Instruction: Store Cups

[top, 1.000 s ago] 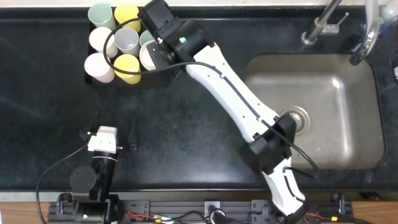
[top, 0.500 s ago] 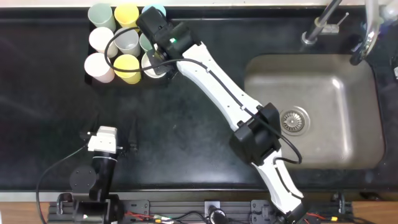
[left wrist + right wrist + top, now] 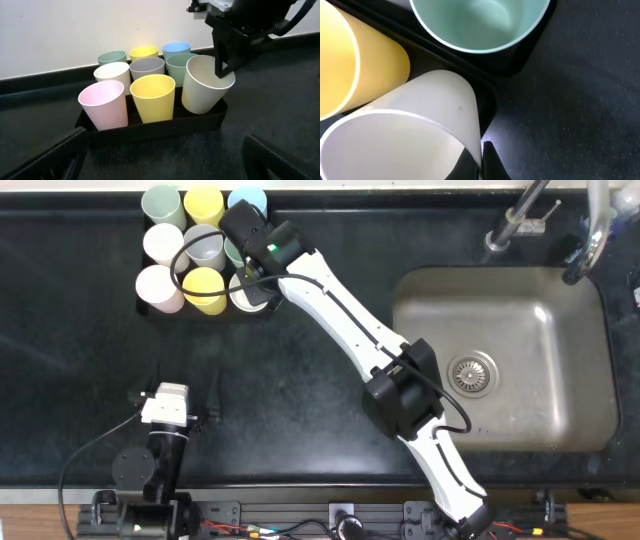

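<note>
A black tray (image 3: pixel 165 131) at the counter's far left holds several pastel cups, among them a pink cup (image 3: pixel 158 288) and a yellow cup (image 3: pixel 205 288) in its near row. A cream cup (image 3: pixel 202 85) leans tilted in the tray's near right corner slot. My right gripper (image 3: pixel 224 67) is shut on its rim from above. Up close, the cream cup (image 3: pixel 405 125) sits beside a mint cup (image 3: pixel 480 20) and the yellow cup (image 3: pixel 350 65). My left gripper (image 3: pixel 165 405) rests open near the counter's front left, facing the tray, with nothing in it.
A steel sink (image 3: pixel 520 410) with a faucet (image 3: pixel 520 215) takes up the right side. The right arm (image 3: pixel 340 320) stretches diagonally across the dark counter (image 3: pixel 80 360) from its base to the tray.
The right arm has lowered over the tray, and the cream cup has gone down into the near right slot, standing more upright. The left arm has stayed put.
</note>
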You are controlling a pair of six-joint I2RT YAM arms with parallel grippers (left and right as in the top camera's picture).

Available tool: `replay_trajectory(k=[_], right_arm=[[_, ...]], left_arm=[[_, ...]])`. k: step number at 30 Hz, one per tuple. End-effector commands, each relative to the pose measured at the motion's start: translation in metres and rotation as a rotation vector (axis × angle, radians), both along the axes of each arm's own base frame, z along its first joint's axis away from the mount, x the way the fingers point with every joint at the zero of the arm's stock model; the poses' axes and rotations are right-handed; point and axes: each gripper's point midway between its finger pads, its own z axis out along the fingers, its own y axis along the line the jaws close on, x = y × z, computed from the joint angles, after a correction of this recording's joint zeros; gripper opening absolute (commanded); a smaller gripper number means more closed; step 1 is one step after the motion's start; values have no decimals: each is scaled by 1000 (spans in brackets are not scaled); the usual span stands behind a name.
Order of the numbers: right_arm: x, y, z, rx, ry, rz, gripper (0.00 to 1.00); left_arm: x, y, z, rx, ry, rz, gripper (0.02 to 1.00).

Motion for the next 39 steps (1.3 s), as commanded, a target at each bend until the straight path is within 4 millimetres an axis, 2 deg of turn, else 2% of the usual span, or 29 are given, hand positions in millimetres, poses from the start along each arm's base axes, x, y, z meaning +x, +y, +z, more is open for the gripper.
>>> replay_trajectory(k=[1, 3, 7, 14, 17, 19, 21, 25, 27, 29, 32, 35, 39], right_arm=[[5, 6, 11, 34, -26, -8, 42], [5, 7, 10, 33, -25, -8, 66], [4, 8, 9, 41, -16, -3, 185], [2, 10, 9, 52, -8, 2, 215], [2, 11, 15, 72, -5, 5, 251], [3, 9, 29, 90, -24, 3, 301], [5, 5, 54, 121, -64, -1, 362], [-1, -8, 124, 166, -192, 56, 463], [-5, -27, 162, 193, -245, 48, 494], [-7, -56, 201, 217, -307, 25, 542], [-11, -102, 244, 235, -378, -27, 619], [-18, -151, 269, 262, -394, -99, 689], [-36, -216, 278, 289, -380, -161, 748]], left_arm=[[0, 2, 0, 12, -4, 11, 1000], [0, 2, 0, 12, -4, 11, 1000], [0, 2, 0, 12, -4, 11, 998], [0, 2, 0, 12, -4, 11, 1000], [0, 2, 0, 12, -4, 11, 1000], [0, 2, 0, 12, -4, 11, 1000], [0, 2, 0, 12, -4, 11, 1000], [0, 2, 0, 12, -4, 11, 1000], [0, 2, 0, 12, -4, 11, 1000], [0, 2, 0, 12, -4, 11, 998], [0, 2, 0, 12, -4, 11, 1000], [0, 2, 0, 12, -4, 11, 1000], [0, 2, 0, 12, -4, 11, 1000]])
